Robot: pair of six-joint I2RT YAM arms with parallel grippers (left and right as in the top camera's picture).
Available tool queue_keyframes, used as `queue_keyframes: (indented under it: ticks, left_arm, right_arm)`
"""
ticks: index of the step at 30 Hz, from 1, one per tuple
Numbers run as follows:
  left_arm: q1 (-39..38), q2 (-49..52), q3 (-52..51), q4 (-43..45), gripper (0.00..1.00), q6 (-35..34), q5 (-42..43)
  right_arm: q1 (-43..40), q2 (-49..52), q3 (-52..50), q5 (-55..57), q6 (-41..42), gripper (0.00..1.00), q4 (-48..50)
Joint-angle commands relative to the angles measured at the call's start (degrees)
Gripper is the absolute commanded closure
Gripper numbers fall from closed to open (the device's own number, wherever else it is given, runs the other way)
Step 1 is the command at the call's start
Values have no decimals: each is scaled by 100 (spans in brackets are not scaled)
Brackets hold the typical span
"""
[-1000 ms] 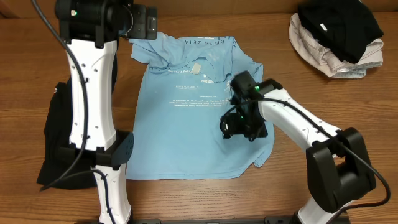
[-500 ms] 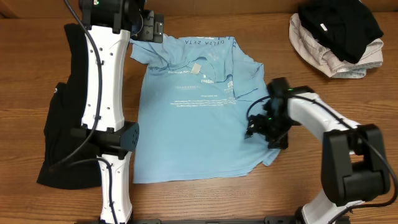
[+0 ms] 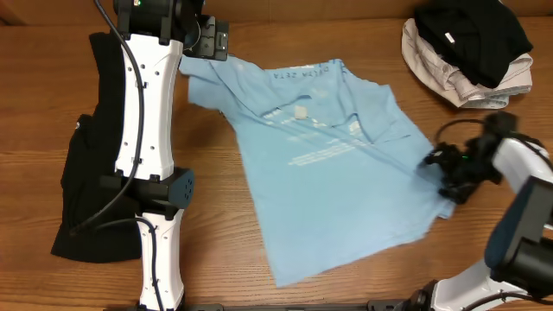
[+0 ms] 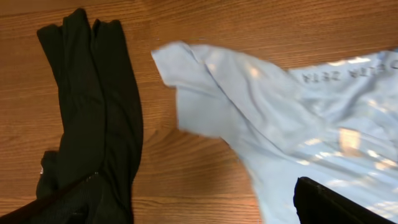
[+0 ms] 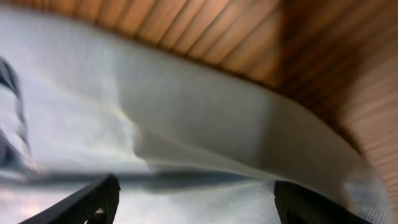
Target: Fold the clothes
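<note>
Since a second ago the right hand (image 3: 442,164) has swung outward from the middle of the light blue T-shirt (image 3: 337,190), dragging its side edge along. The shirt now lies skewed on the table (image 3: 216,173), stretched from that hand across to the left hand (image 3: 210,41). The right hand's fingers (image 5: 81,202) stand wide apart over the cloth; whether they pinch any I cannot tell. The left hand hangs wide open high above the sleeve (image 4: 199,93), holding nothing. Folding has barely begun, I'd say: the shirt is rumpled and no fold is made, so squaring up and every fold remain. A black garment (image 3: 82,199) lies beside the left arm.
</note>
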Motion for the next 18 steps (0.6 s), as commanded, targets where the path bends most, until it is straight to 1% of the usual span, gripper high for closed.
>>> queue_keyframes:
  ticks: [1, 5, 9, 13, 15, 18]
  left_arm:
    - [-2, 179, 22, -2, 0, 232, 63]
    - [-2, 476, 22, -28, 0, 330, 63]
    - [-2, 949, 22, -31, 0, 494, 68]
    - [-2, 1478, 22, -33, 0, 835, 133]
    - [-2, 1714, 22, -39, 0, 1032, 297]
    - [-2, 1985, 22, -17, 0, 1067, 490]
  right_arm:
    - [-758, 85, -20, 350, -57, 16, 177]
    - [-1429, 85, 431, 179, -76, 16, 55]
    - [-1646, 83, 1102, -192, -144, 16, -525]
    - [-1364, 48, 1880, -199, -505, 15, -1366]
    - [-1147, -28, 2098, -199, -627, 14, -1626]
    - [-713, -212, 2273, -199, -800, 12, -1862]
